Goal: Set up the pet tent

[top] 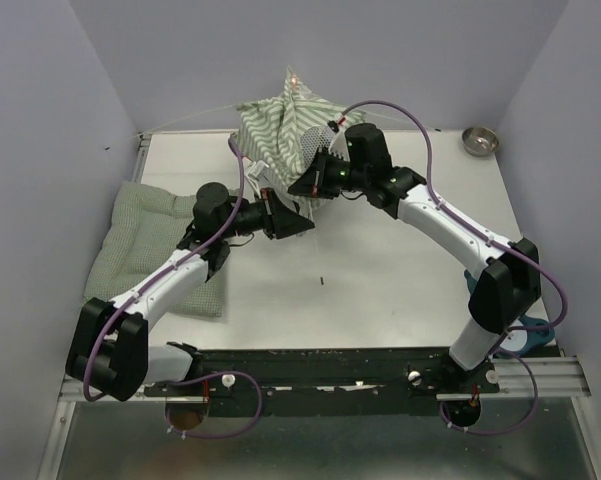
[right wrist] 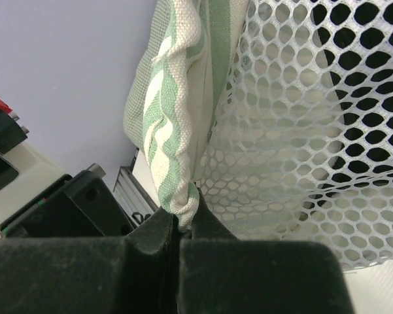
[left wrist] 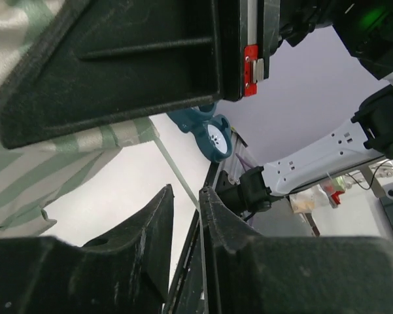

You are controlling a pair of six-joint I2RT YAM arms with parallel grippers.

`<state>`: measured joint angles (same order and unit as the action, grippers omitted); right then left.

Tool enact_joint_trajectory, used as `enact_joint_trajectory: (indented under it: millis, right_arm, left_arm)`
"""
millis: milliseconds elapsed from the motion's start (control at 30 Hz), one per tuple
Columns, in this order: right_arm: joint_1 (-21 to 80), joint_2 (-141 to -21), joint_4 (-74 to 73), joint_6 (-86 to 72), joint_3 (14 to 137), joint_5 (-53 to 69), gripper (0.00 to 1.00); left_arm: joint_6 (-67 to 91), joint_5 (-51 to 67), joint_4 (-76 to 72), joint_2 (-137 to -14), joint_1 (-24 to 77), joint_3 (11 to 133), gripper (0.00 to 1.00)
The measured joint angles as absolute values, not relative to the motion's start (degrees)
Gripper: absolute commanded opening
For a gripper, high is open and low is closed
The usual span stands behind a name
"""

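The crumpled green-and-white striped fabric tent [top: 280, 125] with mesh sits at the far middle of the worktop [top: 380, 270]. The right tool [right wrist: 178, 226] clamps its striped fold; the left tool [left wrist: 186, 203] is closed to a sliver around a thin whitish pole [left wrist: 176, 173]. A green quilted cushion [top: 150, 240] lies leftward.

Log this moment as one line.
pet tent: crumpled, partly raised | right gripper: shut on its striped edge | left gripper: narrow gap around pole, grip unclear
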<state>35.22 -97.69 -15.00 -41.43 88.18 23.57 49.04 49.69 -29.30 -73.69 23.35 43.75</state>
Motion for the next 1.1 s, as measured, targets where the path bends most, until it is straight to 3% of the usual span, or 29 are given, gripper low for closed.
enact_joint_trajectory:
  millis: [67,300,533,633,833,967,1100]
  right_arm:
    - [35.53,-97.71,-15.68,-41.54,88.16,23.57,0.01]
    - [35.53,-98.19,-16.23,-42.37,88.36,23.55,0.01]
    - [35.53,-99.53,-15.88,-43.66,89.86,23.51,0.01]
    - [35.53,-100.01,-15.46,-44.18,90.13,23.51,0.01]
    - [35.55,-100.64,-14.92,-44.99,90.56,23.49,0.01]
    - [35.57,-100.64,-14.59,-45.1,90.56,23.46,0.01]
    - [35.57,-100.51,-13.58,-45.41,90.59,23.49,0.03]
  left_arm:
    - [48.99,49.1,-29.41,-73.3,23.22,43.62,0.47]
    - [52.77,47.88,-31.16,-71.44,25.5,38.11,0.64]
    - [55.33,46.44,-31.53,-67.61,30.7,33.82,0.62]
    - [55.92,45.69,-32.97,-67.68,32.69,33.85,0.56]
    - [56.95,45.39,-35.14,-70.24,33.87,34.17,0.33]
    - [57.89,45.23,-35.94,-71.64,34.11,34.37,0.0]
    - [59.33,44.38,-34.98,-72.47,34.2,34.39,0.0]
